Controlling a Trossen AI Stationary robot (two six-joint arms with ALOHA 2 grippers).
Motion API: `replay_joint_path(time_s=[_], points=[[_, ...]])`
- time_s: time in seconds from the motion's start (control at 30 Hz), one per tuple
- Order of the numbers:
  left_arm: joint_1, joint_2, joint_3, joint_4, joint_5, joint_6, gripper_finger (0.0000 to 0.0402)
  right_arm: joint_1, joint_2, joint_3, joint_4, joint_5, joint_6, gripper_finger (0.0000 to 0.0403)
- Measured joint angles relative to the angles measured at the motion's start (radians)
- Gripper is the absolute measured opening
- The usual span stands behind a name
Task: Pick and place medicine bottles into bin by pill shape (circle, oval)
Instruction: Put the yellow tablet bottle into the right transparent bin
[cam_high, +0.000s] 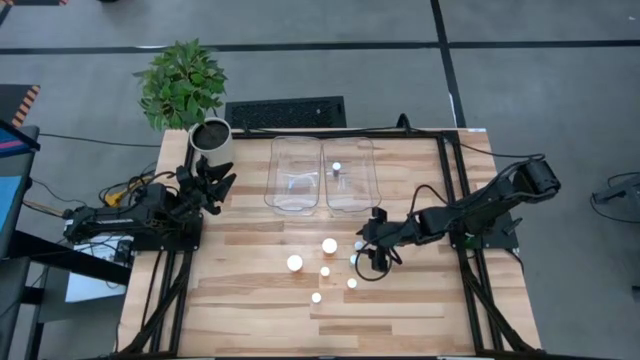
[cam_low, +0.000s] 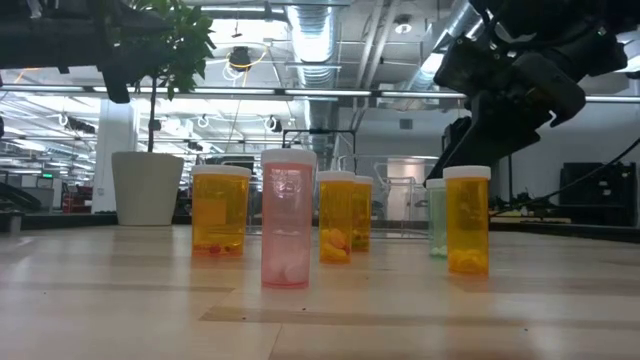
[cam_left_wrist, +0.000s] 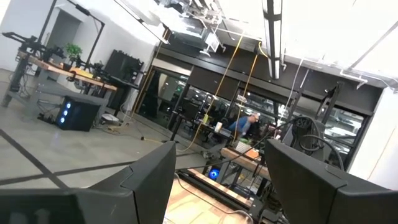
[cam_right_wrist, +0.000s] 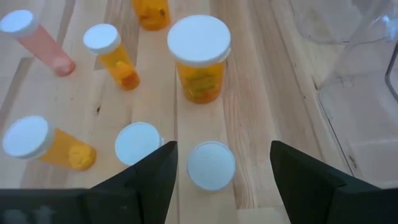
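Note:
Several white-capped medicine bottles stand upright on the wooden table (cam_high: 250, 300); most have orange bodies (cam_low: 335, 217), one is pink (cam_low: 287, 230) and one green (cam_low: 436, 217). One small bottle (cam_high: 337, 168) stands in the right clear bin (cam_high: 350, 190). My right gripper (cam_high: 368, 258) is open above the right end of the group. Its fingers stand on either side of one white cap (cam_right_wrist: 211, 165) without touching it, and that bottle's body is hidden under the cap. My left gripper (cam_high: 215, 182) is open and empty beside the plant pot.
Two clear bins (cam_high: 295, 175) stand side by side at the table's far middle. A white pot (cam_high: 212, 140) with a green plant stands at the far left corner. A wide orange bottle (cam_right_wrist: 199, 59) and another cap (cam_right_wrist: 138, 142) stand close to my right gripper.

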Motion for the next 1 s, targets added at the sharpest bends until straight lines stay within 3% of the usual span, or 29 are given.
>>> replay_joint_path(time_s=[1.0], points=[[0.000, 0.000, 0.000, 0.000, 0.001, 0.000, 0.0240, 0.011, 0.000, 0.000, 0.003, -0.001, 0.019, 0.0265]])
